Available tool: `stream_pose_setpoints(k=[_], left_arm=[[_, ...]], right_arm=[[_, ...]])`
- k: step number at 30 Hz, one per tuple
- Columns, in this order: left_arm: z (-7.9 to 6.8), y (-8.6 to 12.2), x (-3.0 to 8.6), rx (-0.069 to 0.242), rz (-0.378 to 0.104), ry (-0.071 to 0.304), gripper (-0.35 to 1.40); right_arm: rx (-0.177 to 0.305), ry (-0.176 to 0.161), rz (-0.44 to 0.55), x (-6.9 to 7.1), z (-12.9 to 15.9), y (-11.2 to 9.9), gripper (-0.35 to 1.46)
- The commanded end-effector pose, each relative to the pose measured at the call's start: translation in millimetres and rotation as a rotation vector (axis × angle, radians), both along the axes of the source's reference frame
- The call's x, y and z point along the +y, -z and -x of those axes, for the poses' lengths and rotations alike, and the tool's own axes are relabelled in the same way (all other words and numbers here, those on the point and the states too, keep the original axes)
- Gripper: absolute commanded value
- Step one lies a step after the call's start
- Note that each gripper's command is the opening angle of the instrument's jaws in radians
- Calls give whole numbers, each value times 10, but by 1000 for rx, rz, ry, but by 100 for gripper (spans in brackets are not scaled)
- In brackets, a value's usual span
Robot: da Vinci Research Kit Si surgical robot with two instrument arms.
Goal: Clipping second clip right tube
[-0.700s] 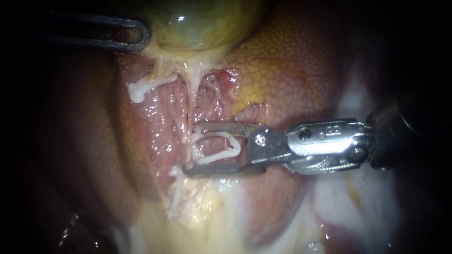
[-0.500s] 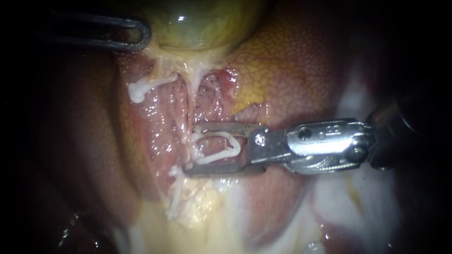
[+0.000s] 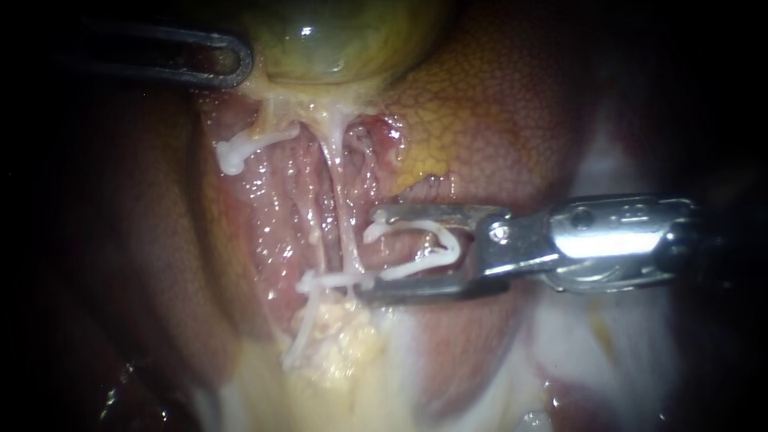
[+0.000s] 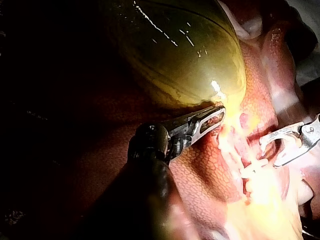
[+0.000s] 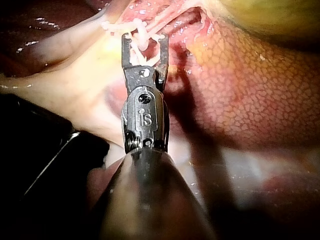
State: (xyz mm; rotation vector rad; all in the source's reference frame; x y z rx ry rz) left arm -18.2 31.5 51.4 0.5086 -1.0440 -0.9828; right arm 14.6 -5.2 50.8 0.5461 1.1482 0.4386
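Note:
The green gallbladder lies at the top, and my left instrument is shut on its pale lower edge. A thin pale tube, the right tube, runs down from the gallbladder. A white clip lies shut across its lower end. My right instrument comes in from the right, its jaws standing wide apart and holding an open white clip between them. Its jaw tips sit just right of the tube. Another white clip sits on the left tube.
Orange-brown liver lies right of the gallbladder, above the right instrument's shaft. Yellowish fat sits below the clipped tube. Pale white tissue spreads under the right instrument.
My right instrument has drawn back to the right, still carrying its open clip. The tube, earlier between its jaws, now lies just beyond the tips. The left instrument has held still.

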Motion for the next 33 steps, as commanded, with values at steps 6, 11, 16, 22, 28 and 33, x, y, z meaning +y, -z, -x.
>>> stream_pose_setpoints(k=[6,11,16,22,28,33], left_arm=[[0,1,-1,0,0,0,-35],[1,0,-1,1,0,1,-35],[2,0,-1,1,0,1,-35],[2,0,-1,1,0,1,-35],[2,0,-1,-1,-1,-1,-35],[2,0,-1,-1,-1,-1,-35]], right_arm=[[-12,-18,-37,-4,-1,-27,41],[-16,-27,-65,-6,-8,-42,41],[8,-22,-115,-6,-19,-52,41],[81,-20,-196,-6,-29,-60,42],[195,-5,-267,-1,-41,-66,42],[311,23,-299,3,-49,-70,42]])
